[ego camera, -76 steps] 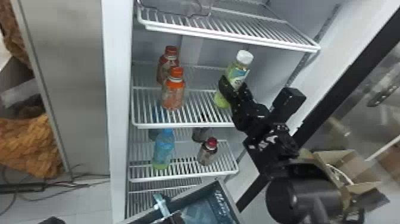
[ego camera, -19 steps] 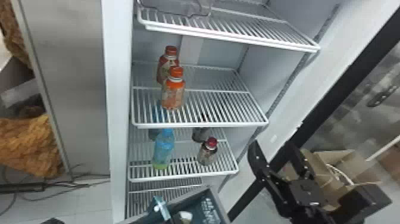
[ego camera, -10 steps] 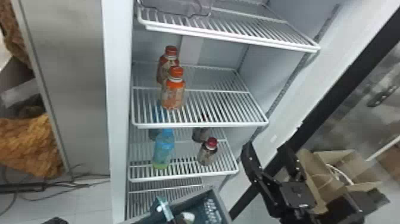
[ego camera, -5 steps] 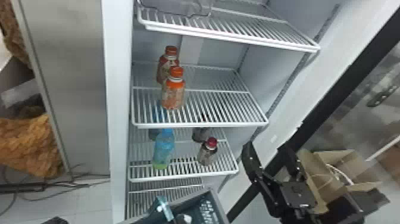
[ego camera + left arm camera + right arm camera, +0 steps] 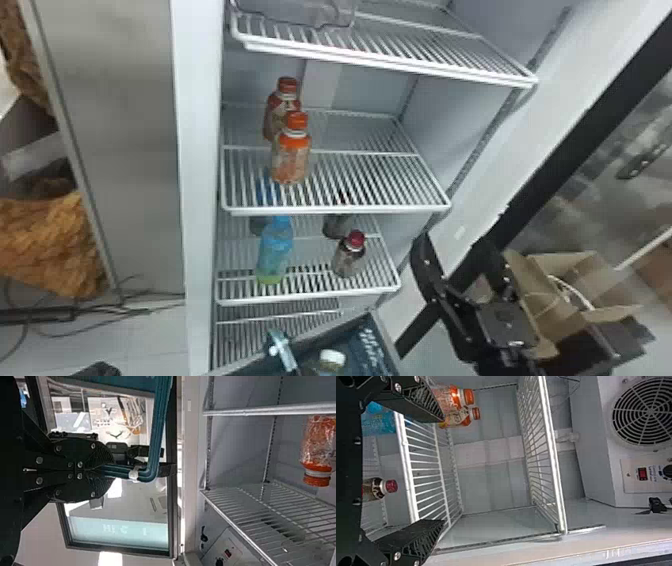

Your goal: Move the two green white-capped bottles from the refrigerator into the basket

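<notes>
White-capped bottle (image 5: pixel 332 358) is inside the basket (image 5: pixel 367 345) (cap showing). Right gripper (image 5: pixel 455 241) is off the basket's right side, fingers wide, bottle well apart from it. Left gripper (image 5: pixel 299 371) is at the basket, near the bottle; pinched narrow on the handle (image 5: pixel 157 427). Orange-capped bottles (image 5: pixel 291 157) (image 5: pixel 276 112) stand on a shelf (image 5: pixel 380 185) beyond the basket.

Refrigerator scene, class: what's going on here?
The robot's left pincer grips the teal handle of the basket, and a white-capped bottle is inside it. The right pincer hangs open and empty beside the refrigerator. Two orange-capped bottles stand on one shelf, a blue bottle lower down.
</notes>
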